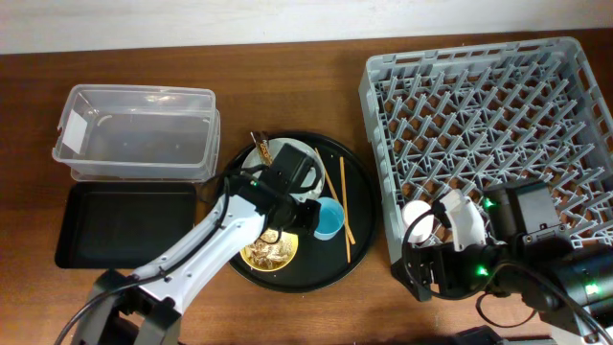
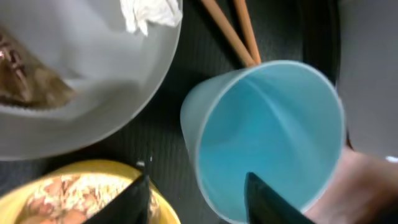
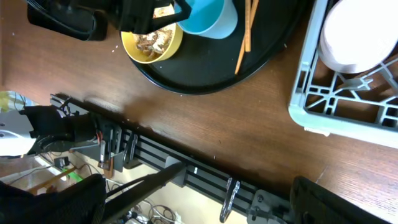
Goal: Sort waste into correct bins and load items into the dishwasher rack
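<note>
A small blue cup [image 1: 329, 218] stands on the round black tray [image 1: 359, 182], right of a yellow bowl [image 1: 268, 251] holding brownish food scraps. My left gripper [image 1: 311, 216] is closing and straddles the cup's near wall [image 2: 273, 124]: one finger is inside the cup, the other between cup and bowl [image 2: 68, 193]. The white plate [image 2: 93, 74] carries a white tissue [image 2: 149, 12] and a brown wrapper [image 2: 25, 74]. Chopsticks [image 1: 343, 206] lie beside the cup. My right gripper [image 3: 193, 205] is open and empty at the dishwasher rack's [image 1: 488, 125] front left corner. A white cup [image 1: 419, 217] sits there.
A clear plastic tub [image 1: 134, 134] stands at the far left, with a shallow black rectangular tray [image 1: 124, 225] in front of it. The rack fills the right side. The right wrist view looks past the table's front edge [image 3: 205, 134] to a metal frame below.
</note>
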`<state>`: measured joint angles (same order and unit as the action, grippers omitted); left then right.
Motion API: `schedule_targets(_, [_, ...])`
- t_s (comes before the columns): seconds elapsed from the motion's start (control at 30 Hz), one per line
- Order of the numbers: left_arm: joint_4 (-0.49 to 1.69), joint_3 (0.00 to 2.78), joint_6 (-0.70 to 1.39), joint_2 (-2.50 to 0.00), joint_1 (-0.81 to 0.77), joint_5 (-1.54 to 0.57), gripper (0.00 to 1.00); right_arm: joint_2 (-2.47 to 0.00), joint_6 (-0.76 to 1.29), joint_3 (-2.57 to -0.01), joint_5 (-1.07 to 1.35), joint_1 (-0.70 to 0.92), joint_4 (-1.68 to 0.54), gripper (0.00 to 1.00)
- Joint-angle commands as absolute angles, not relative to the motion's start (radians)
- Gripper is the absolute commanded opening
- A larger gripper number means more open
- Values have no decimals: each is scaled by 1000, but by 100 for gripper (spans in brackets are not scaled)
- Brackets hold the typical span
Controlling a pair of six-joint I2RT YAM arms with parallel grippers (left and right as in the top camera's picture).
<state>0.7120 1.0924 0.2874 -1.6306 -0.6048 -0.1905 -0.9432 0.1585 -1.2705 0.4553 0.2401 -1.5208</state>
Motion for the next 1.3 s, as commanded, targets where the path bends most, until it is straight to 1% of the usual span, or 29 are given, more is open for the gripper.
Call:
schedule_targets(0.0, [629,1011,329,-1623,-606,-203,38,-939,173,-1266,467,249,-1510,95])
schedule_targets(0.03, [601,999,329,-1623,-606,-203,25,-939,181,-1266,467,249,-1510,95])
schedule_targets(0.07, [598,1002,329,-1622,-606,-206,14,-939,181,-1266,467,249,-1502,95])
schedule_targets(0.1, [599,1010,329,-1612,-606,-226,1,-939,181,-1266,460,249,-1487,95])
schedule_targets(0.2, [613,1039,329,-1529,-598,-279,0,-939,181,-1266,450,249,-1415,95])
schedule_targets(0.27, [654,1055,328,-1419,-563,-320,0,-940,180,-1266,397,249,-1368,96])
schedule_targets(0.3, [673,1056,323,-1342,-522,-381,0,-942,179,-1266,381,248,-1351,98])
schedule_targets(0.37, [682,1056,241,-1211,-414,-641,0,-950,162,-1266,406,249,-1304,98])
schedule_targets(0.4, [681,1056,211,-1165,-359,-771,0,-950,104,-1266,472,249,-1275,97])
schedule_targets(0.43, [681,1056,170,-1121,-292,-936,0,-950,-24,-1266,628,249,-1238,97])
schedule_targets(0.47, [681,1056,140,-1099,-248,-1062,0,-952,-91,-1266,749,249,-1207,97])
schedule_targets(0.5, [676,1056,102,-1091,-217,-1206,0,-964,-101,-1266,854,249,-1161,99])
schedule_targets(0.57, [640,1055,78,-1096,-208,-1387,0,-1006,-101,-1266,993,267,-1106,99])
schedule_targets(0.63, [627,1055,76,-1097,-208,-1413,0,-1045,-102,-1266,1068,329,-1058,99])
schedule_targets(0.77, [628,1055,73,-1098,-209,-1398,0,-1086,-96,-1266,1066,453,-939,98])
schedule_targets(0.83, [628,1055,73,-1098,-209,-1398,0,-1086,-96,-1266,1071,461,-915,89])
schedule_targets(0.87, [628,1055,73,-1098,-209,-1398,0,-1085,-97,-1266,1071,461,-914,81])
schedule_targets(0.9, [629,1055,73,-1098,-209,-1398,0,-1085,-96,-1266,1071,461,-916,66])
schedule_targets(0.93, [628,1055,73,-1098,-209,-1395,0,-1084,-96,-1266,1070,461,-928,58])
schedule_targets(0.97, [628,1055,73,-1098,-209,-1384,0,-1081,-97,-1266,1069,460,-939,54])
schedule_targets(1.0, [628,1055,73,-1098,-209,-1380,11,-1077,-97,-1266,1059,455,-945,54])
schedule_targets(1.03, [629,1055,73,-1098,-209,-1378,51,-1064,-93,-1267,1034,441,-946,54])
schedule_targets(1.07, [635,1055,73,-1098,-209,-1349,100,-1043,-64,-1268,997,413,-947,54])
schedule_targets(1.1, [651,1055,73,-1098,-209,-1303,100,-1023,-14,-1269,948,381,-947,54])
schedule_targets(1.17, [746,1055,73,-1098,-208,-1117,100,-958,121,-1269,748,240,-1027,54])
schedule_targets(1.27, [819,1055,73,-1098,-208,-984,100,-899,147,-1269,485,17,-1230,54])
